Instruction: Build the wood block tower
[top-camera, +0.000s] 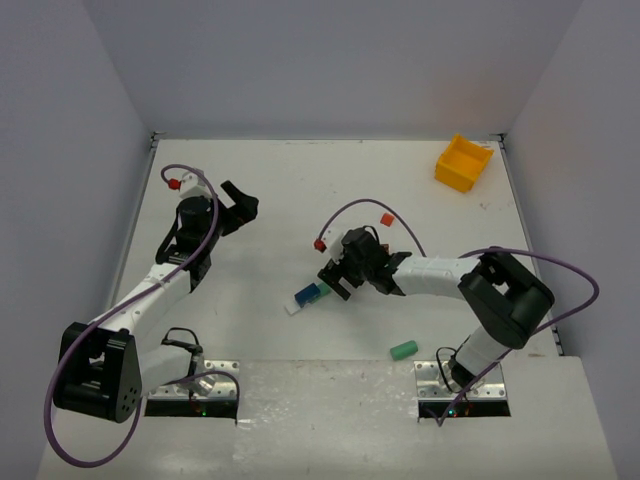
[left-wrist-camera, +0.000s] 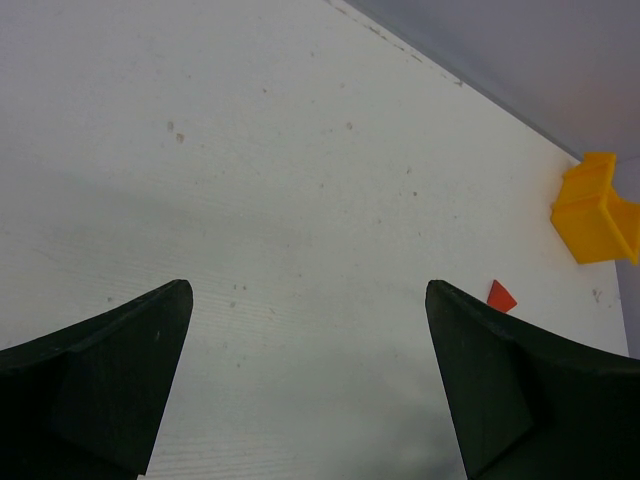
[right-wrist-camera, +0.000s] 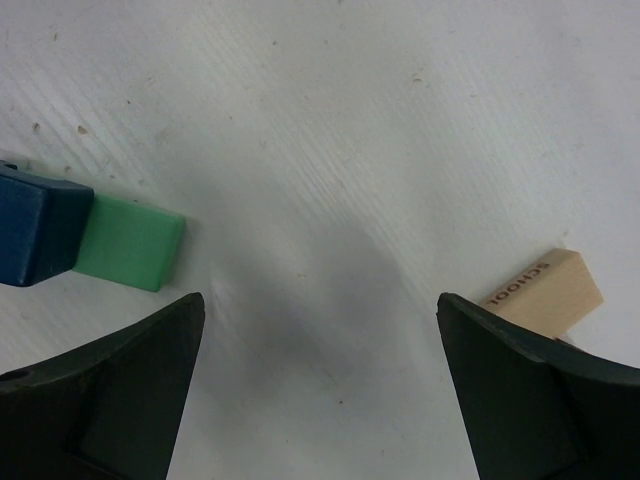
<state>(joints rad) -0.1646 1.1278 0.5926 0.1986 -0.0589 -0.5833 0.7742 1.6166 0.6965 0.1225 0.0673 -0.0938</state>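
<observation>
Right gripper (top-camera: 335, 281) gapes empty in the overhead view, row of blocks (top-camera: 307, 296) just beside at 8 o'clock; left gripper (top-camera: 240, 205) spread wide, holding nothing. Left wrist: red block (left-wrist-camera: 501, 296) at 3 o'clock. Right wrist: blue block (right-wrist-camera: 35, 228) touches teal-green block (right-wrist-camera: 128, 243) at 9 o'clock, tan block (right-wrist-camera: 545, 290) at 3 o'clock.

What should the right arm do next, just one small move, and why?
Probably shift the right gripper sideways toward the tan block until it sits between the open jaws. Only bare table lies between them now; the tan block is beside one finger, the green block and blue block off the other side.
</observation>
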